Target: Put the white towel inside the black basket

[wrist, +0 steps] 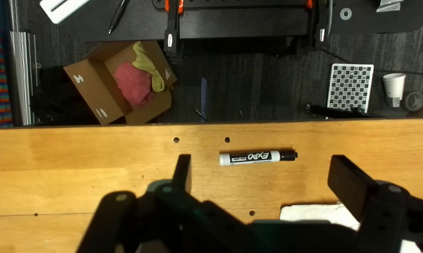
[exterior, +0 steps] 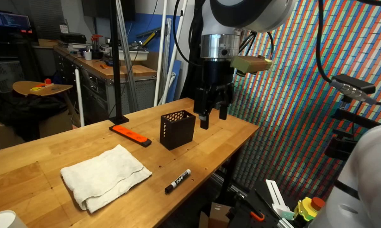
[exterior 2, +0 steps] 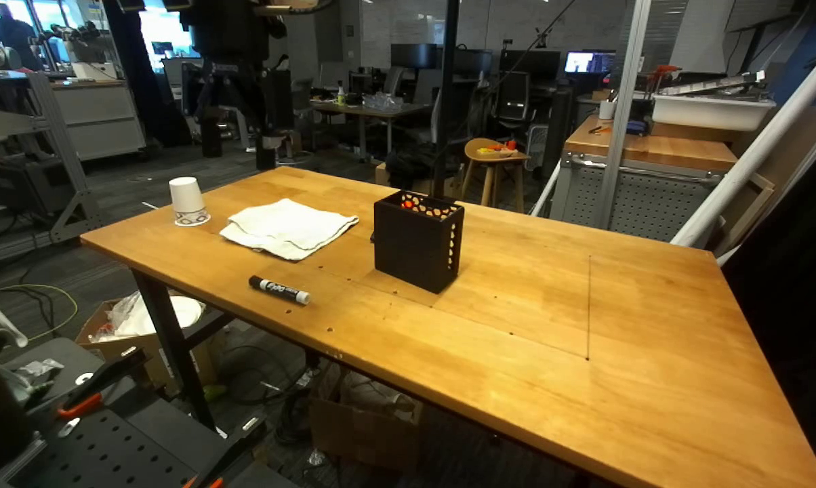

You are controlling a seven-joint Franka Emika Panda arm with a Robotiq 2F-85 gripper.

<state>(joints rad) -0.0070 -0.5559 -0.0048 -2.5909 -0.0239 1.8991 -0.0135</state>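
The white towel [exterior: 106, 177] lies folded and wrinkled on the wooden table in both exterior views [exterior 2: 289, 227]. One edge of it [wrist: 310, 212] shows at the lower right in the wrist view, partly behind a finger. The black basket [exterior: 178, 132] stands upright on the table, open side up, apart from the towel; it also shows in an exterior view [exterior 2: 415, 244]. Its floor is hidden, and it is not seen in the wrist view. My gripper [exterior: 213, 120] is open and empty, pointing down above the table; its spread fingers also show in the wrist view [wrist: 262, 172].
A black and white marker [exterior: 178, 181] lies near the table edge [wrist: 92, 127]. A flat orange-red tool [exterior: 130, 133] lies behind the basket and towel. A black post [exterior: 116, 79] stands at the table's far edge. A white paper cup [exterior 2: 187, 196] stands to the left of the towel.
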